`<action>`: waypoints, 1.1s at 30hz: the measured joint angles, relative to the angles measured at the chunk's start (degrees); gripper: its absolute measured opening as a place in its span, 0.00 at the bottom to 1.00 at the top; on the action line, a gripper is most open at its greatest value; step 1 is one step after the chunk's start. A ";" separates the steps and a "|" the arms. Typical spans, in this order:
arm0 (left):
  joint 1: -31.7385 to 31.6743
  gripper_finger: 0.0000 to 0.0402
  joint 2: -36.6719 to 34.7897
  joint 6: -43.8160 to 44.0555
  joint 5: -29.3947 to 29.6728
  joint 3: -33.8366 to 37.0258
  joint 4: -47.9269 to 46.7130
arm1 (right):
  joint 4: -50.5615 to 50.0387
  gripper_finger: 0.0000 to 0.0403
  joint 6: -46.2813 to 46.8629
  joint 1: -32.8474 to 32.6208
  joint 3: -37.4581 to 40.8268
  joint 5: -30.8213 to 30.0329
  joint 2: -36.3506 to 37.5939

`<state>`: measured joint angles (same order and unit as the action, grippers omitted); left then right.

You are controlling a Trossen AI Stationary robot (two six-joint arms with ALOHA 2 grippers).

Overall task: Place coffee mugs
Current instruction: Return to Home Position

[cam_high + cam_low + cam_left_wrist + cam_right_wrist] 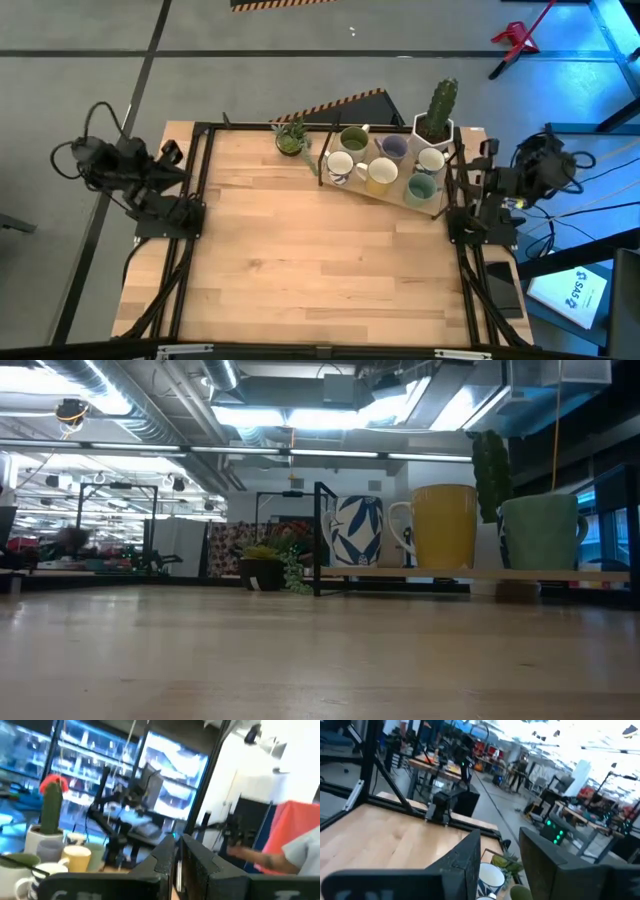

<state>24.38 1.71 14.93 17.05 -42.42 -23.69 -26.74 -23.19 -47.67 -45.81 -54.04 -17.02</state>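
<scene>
Pale wood planks make up the counter (320,260), and from where I stand it sits inside a black frame, with an open workshop floor behind it. At the far right of the counter stands a low shelf (402,199) carrying all six mugs in two rows of three.

The back row holds the olive green mug (353,139), the lavender mug (393,149) and the white mug (430,160) with a dark blue pattern. In front of them are the other blue-patterned white mug (340,167), the yellow mug (381,176) and the teal mug (421,188). All six are upright and set close together. From table height, the front three stand side by side on the plank, handles showing.

A cactus (437,115) in a white angular pot stands at the shelf's far right corner. A small leafy plant (291,138) sits on the counter just beside the shelf's left end.

Both arms are folded back, well apart from the mugs. The left arm (150,190) is at the counter's left edge and the right arm (485,200) at its right edge, just beside the shelf end. The left pincer (178,847) holds nothing, its fingers drawn together with only a thin slit between them. The right pincer (499,845) is also empty, its fingers standing apart with a clear gap.
</scene>
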 joint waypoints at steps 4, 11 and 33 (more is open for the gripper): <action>0.00 0.07 -1.33 -1.07 2.29 3.40 -2.48 | 0.35 0.30 -0.95 -0.35 4.19 -1.00 2.93; 0.00 0.07 -1.36 -0.09 -1.15 12.13 6.63 | 11.06 0.30 0.09 -0.31 16.22 -4.69 6.75; 0.00 0.07 -1.39 6.23 -0.31 42.00 37.51 | 36.76 0.30 -2.75 -0.31 38.84 -4.48 8.31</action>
<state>24.38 0.32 21.15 16.74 -0.43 13.82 10.01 -25.93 -47.99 -6.97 -58.52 -8.71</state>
